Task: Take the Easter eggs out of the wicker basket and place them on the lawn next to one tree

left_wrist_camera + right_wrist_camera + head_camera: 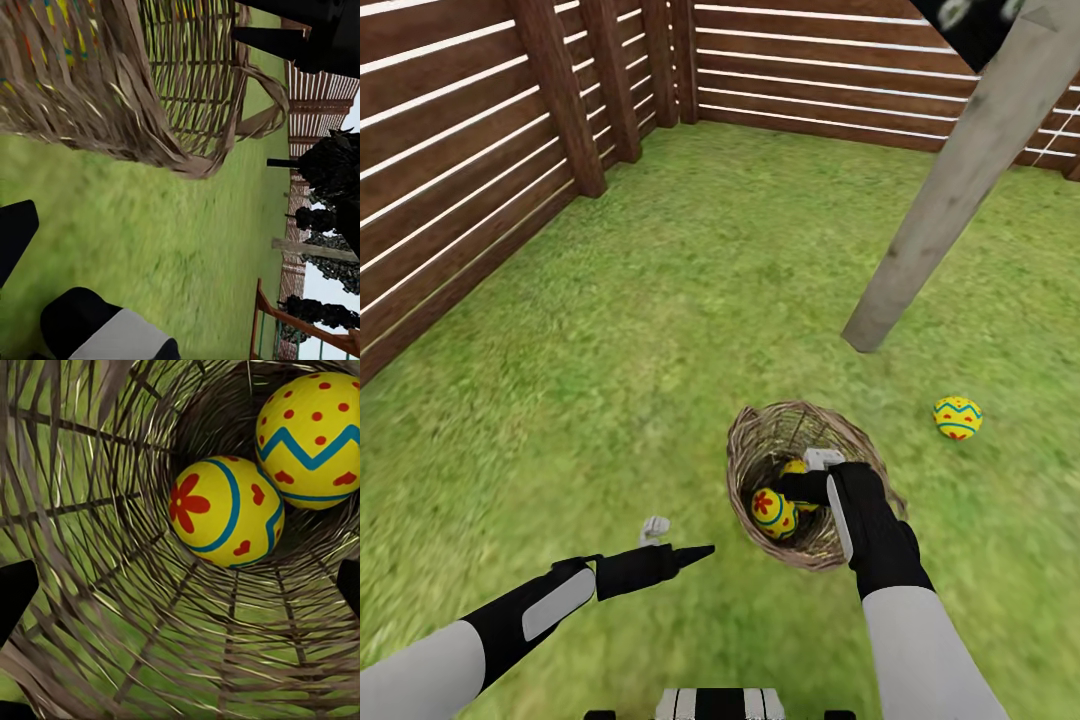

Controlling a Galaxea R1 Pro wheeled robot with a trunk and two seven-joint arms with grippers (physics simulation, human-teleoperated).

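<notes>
The wicker basket (752, 462) stands on the lawn (660, 330), tipped a little. My right gripper (796, 486) reaches into it, open, with its fingertips (15, 596) spread wide and holding nothing. Two Easter eggs lie at the basket's bottom just ahead of it: one with a red flower (225, 510) (772, 512) and one with a blue zigzag (311, 439). A third egg (957, 417) lies on the grass right of the basket, near the foot of the tree's pale trunk (950, 190). My left gripper (680, 540) hovers open over the grass left of the basket (112, 82).
A brown slatted fence (470, 150) closes the garden on the left and at the back, forming a corner at the far left. Open grass stretches between the fence and the leaning trunk. Dark trees (330, 169) and more fence show beyond the basket in the left wrist view.
</notes>
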